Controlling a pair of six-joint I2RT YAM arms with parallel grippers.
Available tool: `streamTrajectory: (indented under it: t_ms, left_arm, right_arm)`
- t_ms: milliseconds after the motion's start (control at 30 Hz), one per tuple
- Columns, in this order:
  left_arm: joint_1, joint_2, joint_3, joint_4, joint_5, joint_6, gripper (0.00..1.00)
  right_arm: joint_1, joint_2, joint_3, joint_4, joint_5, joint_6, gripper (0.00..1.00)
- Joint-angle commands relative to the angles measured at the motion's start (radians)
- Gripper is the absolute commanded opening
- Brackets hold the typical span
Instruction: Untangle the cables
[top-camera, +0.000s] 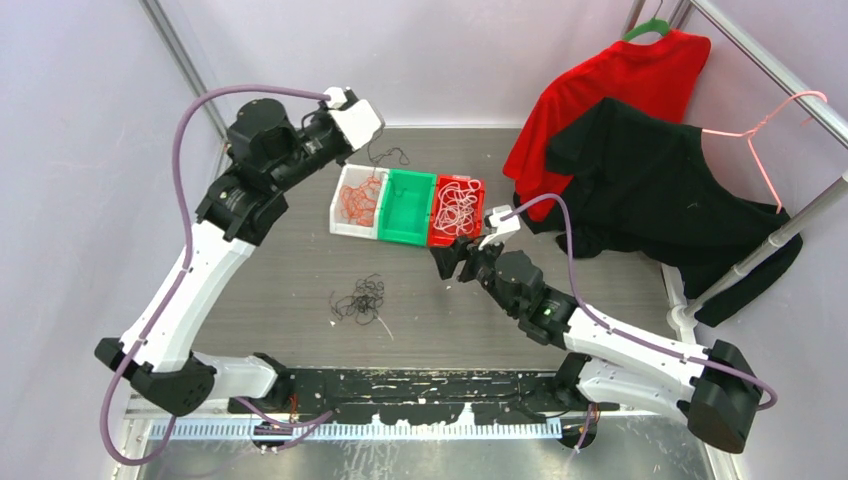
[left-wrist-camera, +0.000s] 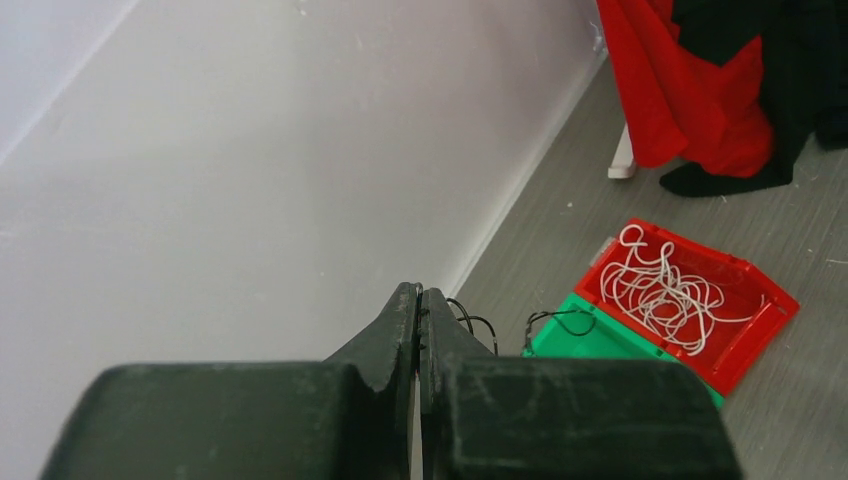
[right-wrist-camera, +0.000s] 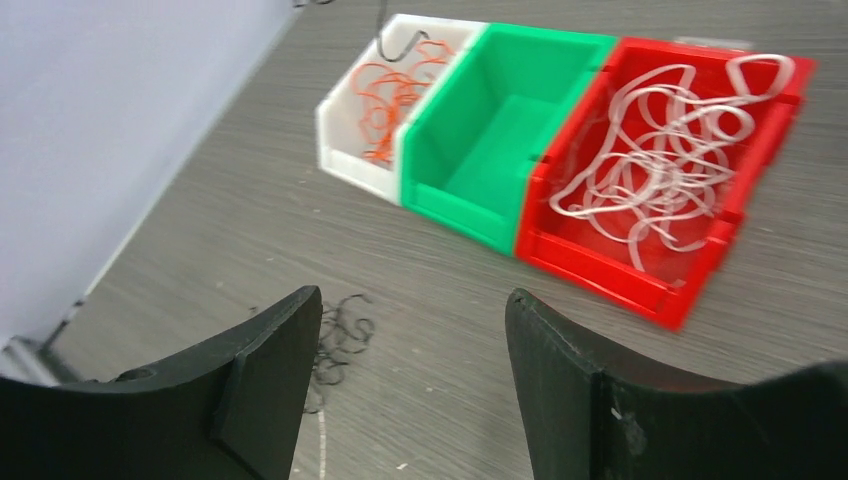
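My left gripper is raised over the far end of the bins and is shut on a thin black cable that dangles from the fingertips. The strand curls down toward the green bin. A clump of black cables lies on the table, also in the right wrist view. The white bin holds orange cables. The green bin looks bare. The red bin holds white cables. My right gripper is open and empty, just in front of the red bin.
A red shirt and a black shirt hang from a metal rack at the right, with a pink hanger. The back wall is close behind my left gripper.
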Motion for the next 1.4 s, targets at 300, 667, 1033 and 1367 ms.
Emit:
streamTrajectory:
  t_ms: [300, 667, 1033, 1367]
  left_arm:
    - [-0.006, 0.218, -0.108, 0.187, -0.046, 0.095, 0.0]
    - [-0.006, 0.401, -0.077, 0.253, -0.056, 0.243, 0.0]
    - [0.003, 0.506, 0.038, 0.385, -0.15, 0.354, 0.0]
    - [-0.006, 0.476, -0.071, 0.221, -0.109, 0.276, 0.0]
  right_arm:
    - [0.005, -0.148, 0.021, -0.178, 0.263, -0.059, 0.72]
    - [0.003, -0.23, -0.035, -0.226, 0.304, -0.064, 0.73]
    - [0.001, -0.222, -0.048, -0.221, 0.304, -0.066, 0.72]
    - [0.001, -0.232, -0.046, -0.24, 0.32, -0.053, 0.71]
